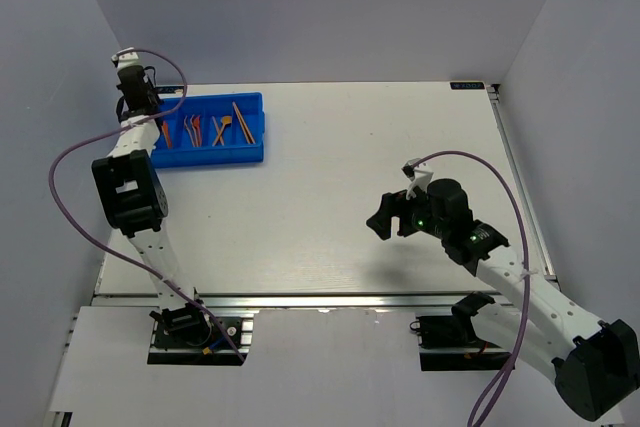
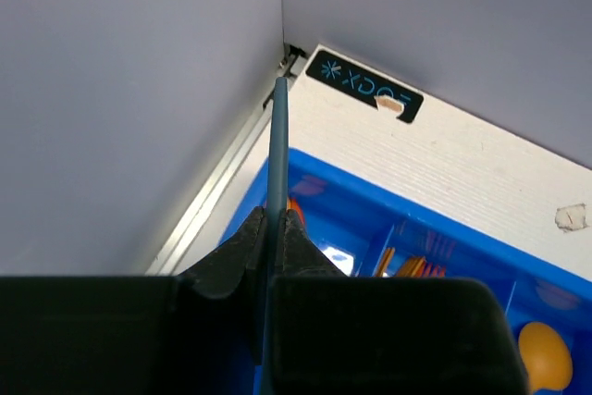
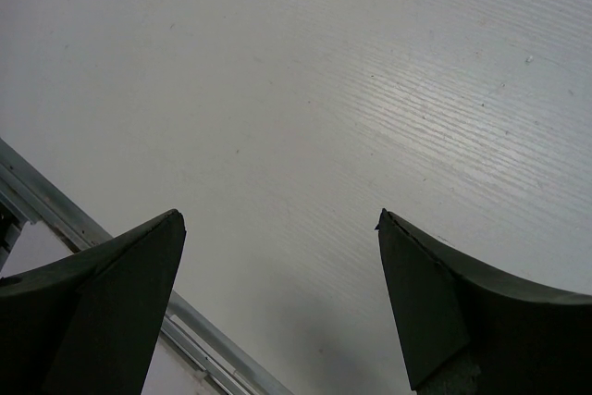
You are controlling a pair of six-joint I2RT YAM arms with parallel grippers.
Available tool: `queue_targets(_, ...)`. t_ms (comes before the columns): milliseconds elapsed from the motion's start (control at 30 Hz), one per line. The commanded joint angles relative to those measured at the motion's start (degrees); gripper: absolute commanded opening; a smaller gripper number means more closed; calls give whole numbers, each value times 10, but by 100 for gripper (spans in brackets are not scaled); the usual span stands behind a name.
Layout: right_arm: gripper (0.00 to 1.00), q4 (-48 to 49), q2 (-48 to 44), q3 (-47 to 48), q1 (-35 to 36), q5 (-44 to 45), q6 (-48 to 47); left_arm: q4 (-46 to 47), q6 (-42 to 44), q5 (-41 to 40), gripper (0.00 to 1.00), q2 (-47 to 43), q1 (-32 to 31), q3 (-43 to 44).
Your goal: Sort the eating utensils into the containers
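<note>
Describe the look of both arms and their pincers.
The left arm and right arm are white links with black joint housings. A purple cable loops along each. The left pincer and right pincer have black, wedge-shaped fingers.

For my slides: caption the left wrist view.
Left fingers pinching a thin grey-blue utensil above the blue tray.

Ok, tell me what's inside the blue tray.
Orange and red utensils lie in several compartments of the blue tray. The left gripper, holding a grey-blue stick, and its arm cover the tray's left end, so that part cannot be seen.
</note>
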Motion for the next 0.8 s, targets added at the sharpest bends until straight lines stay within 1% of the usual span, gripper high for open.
queue_targets(0, 89, 19, 7, -3, -1, -4, -8, 38, 16, 38, 0, -4, 5, 3)
queue_targets(167, 89, 18, 0, -3, -1, -1, -8, 76, 38, 46, 0, 2, 7, -18)
queue_targets(433, 89, 19, -4, -7, -1, 4, -8, 139, 47, 61, 0, 6, 11, -58)
queue_targets(767, 89, 27, 9, -13, -1, 8, -9, 153, 47, 71, 0, 39, 15, -52)
